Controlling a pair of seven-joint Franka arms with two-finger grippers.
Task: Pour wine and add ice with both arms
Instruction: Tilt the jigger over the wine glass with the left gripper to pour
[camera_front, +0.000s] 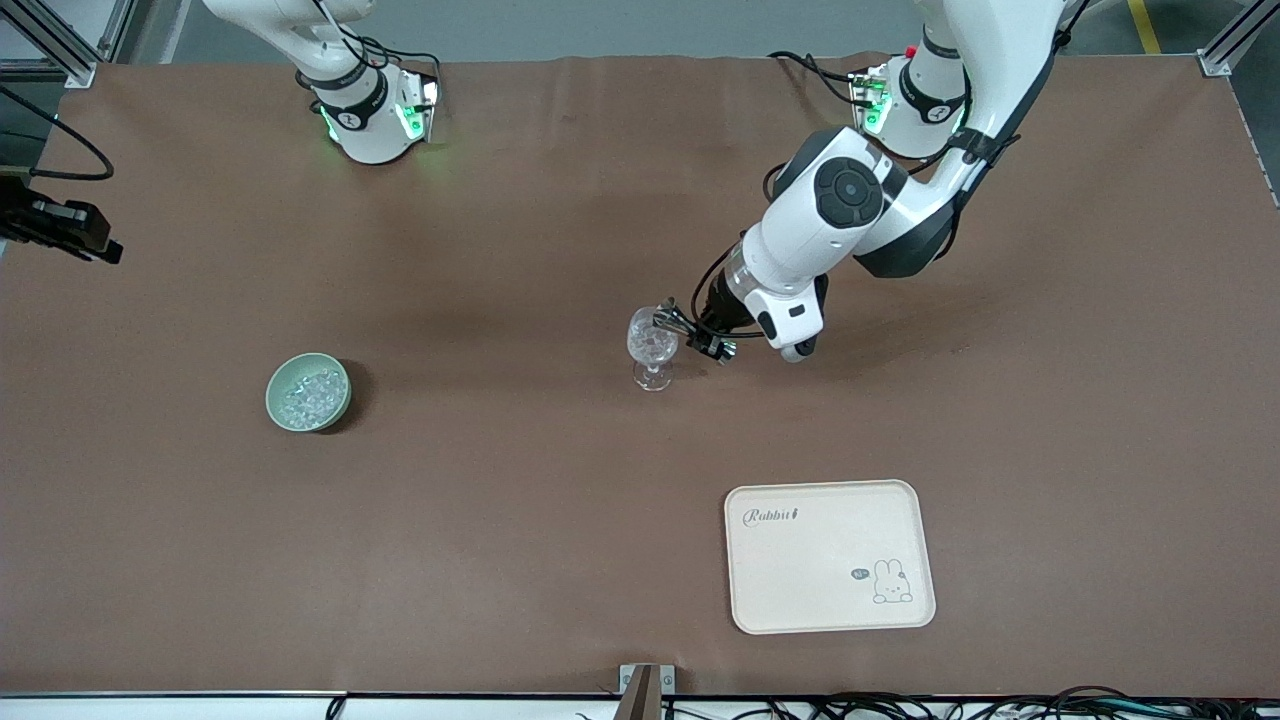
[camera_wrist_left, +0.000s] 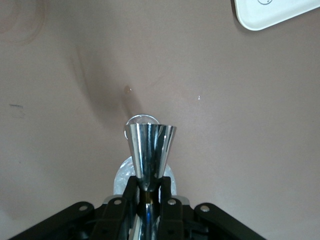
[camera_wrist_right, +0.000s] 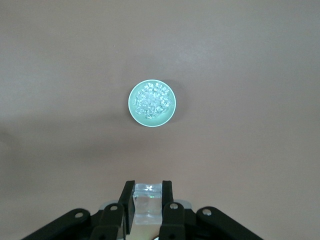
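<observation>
Your left arm reaches from its base to the middle of the desk (camera_front: 500, 250), and its claw (camera_front: 692, 336) is beside the bowl of the stemmed glass (camera_front: 652, 345). In the left wrist view you see this claw (camera_wrist_left: 148, 189) closed narrow on the thin waist of a steel measuring cup (camera_wrist_left: 149, 148), with the shiny cone pointing away from the fingers. The cup (camera_front: 667, 319) is over the mouth of the glass, whose pale rim (camera_wrist_left: 120, 176) shows just under the cone. The glass stands upright on the desk. Its bowl glints white, as if clear lumps are inside, but you cannot tell this for sure.

Most of the ice (camera_front: 311, 394) lies in a small green bowl (camera_front: 272, 403) toward the right arm's end of the desk, well apart from the glass. In the right wrist view the ice (camera_wrist_right: 152, 101) fills the middle of this bowl (camera_wrist_right: 132, 109).

Your right claw (camera_wrist_right: 147, 194) hangs high over the desk, close to the bowl, and it shows at the left edge of the front view. Its fingers (camera_wrist_right: 127, 197) are closed on a clear glassy piece (camera_wrist_right: 147, 201).

A cream tray (camera_front: 800, 600) with a rabbit drawing lies nearer to the front camera than the glass, and its corner (camera_wrist_left: 280, 12) shows in the left wrist view
</observation>
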